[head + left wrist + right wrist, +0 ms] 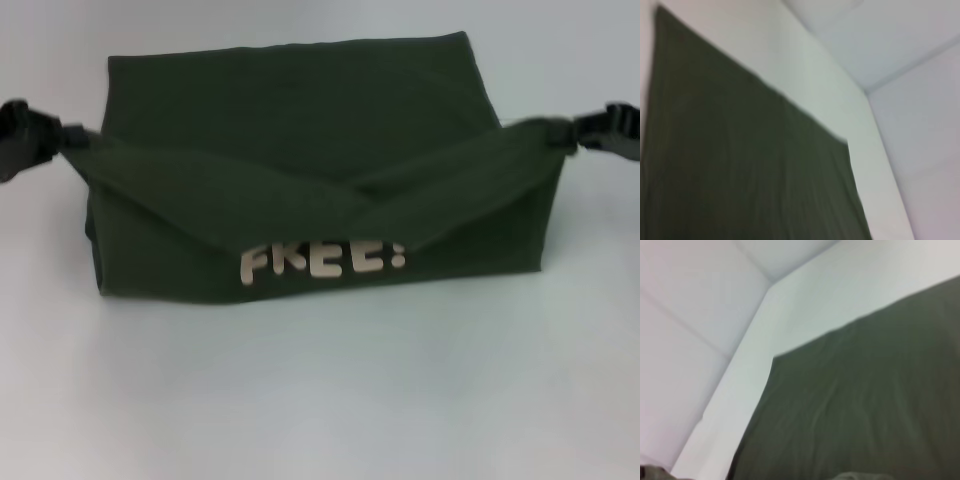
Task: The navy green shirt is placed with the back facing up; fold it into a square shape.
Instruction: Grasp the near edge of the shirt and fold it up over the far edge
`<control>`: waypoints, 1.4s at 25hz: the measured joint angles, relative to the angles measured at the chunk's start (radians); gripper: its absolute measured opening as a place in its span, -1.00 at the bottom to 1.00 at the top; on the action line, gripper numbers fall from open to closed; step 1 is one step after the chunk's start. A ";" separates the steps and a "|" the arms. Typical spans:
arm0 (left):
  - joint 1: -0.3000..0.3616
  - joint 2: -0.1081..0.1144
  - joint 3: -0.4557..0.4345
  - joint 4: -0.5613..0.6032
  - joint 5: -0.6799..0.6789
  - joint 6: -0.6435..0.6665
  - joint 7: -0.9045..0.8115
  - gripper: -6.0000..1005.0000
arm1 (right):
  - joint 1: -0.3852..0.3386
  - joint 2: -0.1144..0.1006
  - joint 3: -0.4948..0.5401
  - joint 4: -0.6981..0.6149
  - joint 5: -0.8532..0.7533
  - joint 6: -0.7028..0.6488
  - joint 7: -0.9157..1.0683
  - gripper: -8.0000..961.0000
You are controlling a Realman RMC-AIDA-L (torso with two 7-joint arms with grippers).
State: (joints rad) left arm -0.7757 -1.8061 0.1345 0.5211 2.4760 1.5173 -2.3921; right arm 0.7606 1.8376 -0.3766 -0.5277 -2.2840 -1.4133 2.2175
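The navy green shirt (300,120) lies across the middle of the white table (320,400) in the head view. Its two sides are drawn up and stretched between my grippers, with folded bands crossing in the middle. Cream "FREE!" lettering (320,260) shows on the front part lying on the table. My left gripper (72,135) is shut on the shirt's left corner. My right gripper (570,132) is shut on its right corner. Both are held above the table at the same height. The left wrist view (740,165) and right wrist view (865,405) show flat plain green cloth on the table.
White table surface shows in front of the shirt and at both sides. The wrist views show the table's far edge (860,145) with pale wall or floor panels (690,315) beyond it.
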 joint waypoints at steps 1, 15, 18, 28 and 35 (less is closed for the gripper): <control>-0.008 -0.007 0.000 -0.035 -0.042 -0.097 0.017 -0.93 | 0.010 0.003 0.000 0.022 0.008 0.040 -0.004 -0.87; -0.011 -0.106 -0.002 -0.145 -0.213 -0.491 0.219 -0.93 | 0.062 0.116 -0.014 0.096 0.117 0.467 -0.112 -0.87; -0.021 -0.121 -0.001 -0.162 -0.219 -0.533 0.262 -0.91 | 0.077 0.123 -0.037 0.131 0.120 0.537 -0.128 -0.87; -0.047 -0.154 -0.006 -0.208 -0.231 -0.657 0.315 -0.82 | 0.092 0.160 -0.083 0.143 0.144 0.647 -0.131 -0.87; -0.056 -0.141 -0.001 -0.217 -0.241 -0.676 0.310 -0.65 | 0.083 0.152 -0.091 0.140 0.188 0.650 -0.131 -0.58</control>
State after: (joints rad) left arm -0.8320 -1.9473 0.1331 0.3045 2.2354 0.8412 -2.0816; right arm 0.8438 1.9894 -0.4677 -0.3879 -2.0962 -0.7630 2.0862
